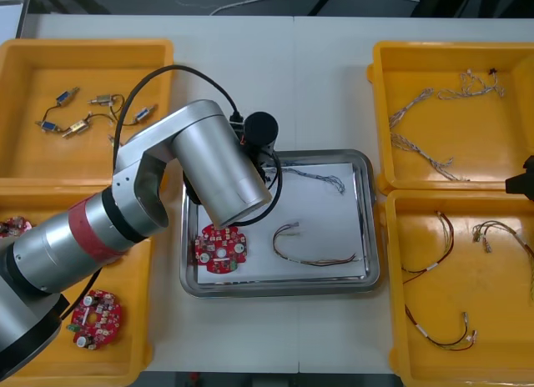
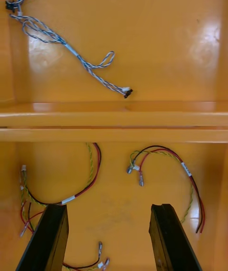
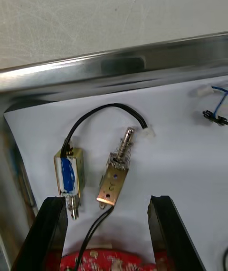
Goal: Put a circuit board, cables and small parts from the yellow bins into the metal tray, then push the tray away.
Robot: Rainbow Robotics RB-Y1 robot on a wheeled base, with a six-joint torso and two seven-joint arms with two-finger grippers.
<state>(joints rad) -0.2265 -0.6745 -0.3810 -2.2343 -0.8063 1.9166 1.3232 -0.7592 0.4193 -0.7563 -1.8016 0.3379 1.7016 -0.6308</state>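
**Loading Status: Small Parts in Tray, Push Outstanding**

The metal tray (image 1: 367,280) stood between the yellow bins (image 1: 25,53), on the table (image 1: 275,78). On its white liner lay one circuit board (image 1: 221,247) at the near-left corner, a red and yellow cable (image 1: 288,253) just beside the board, and a blue and white cable (image 1: 327,182) toward the far side. In the left wrist view, two small metal parts (image 3: 70,176), each with its own black cable (image 3: 102,108), rested on the liner near the tray's far rim.

Judged against the task, every item class was in the tray. The loading stage appeared complete; the push of the tray was not yet done.

The left arm (image 1: 150,187) reached from the near-left corner, crossed the near left bin, and ended wrist-down over the left part of the tray. The left gripper (image 3: 108,200) hung just above the liner with its fingers spread wide and gripped nothing. The parts lay between the fingers, and the blue-marked one lay just beside one finger.

The right gripper (image 2: 109,207) was moving above the near right bin, over spare red and yellow cables (image 2: 90,176). Its fingers were apart and held nothing.

Before the push, the left gripper would probably need to rise away from the parts.
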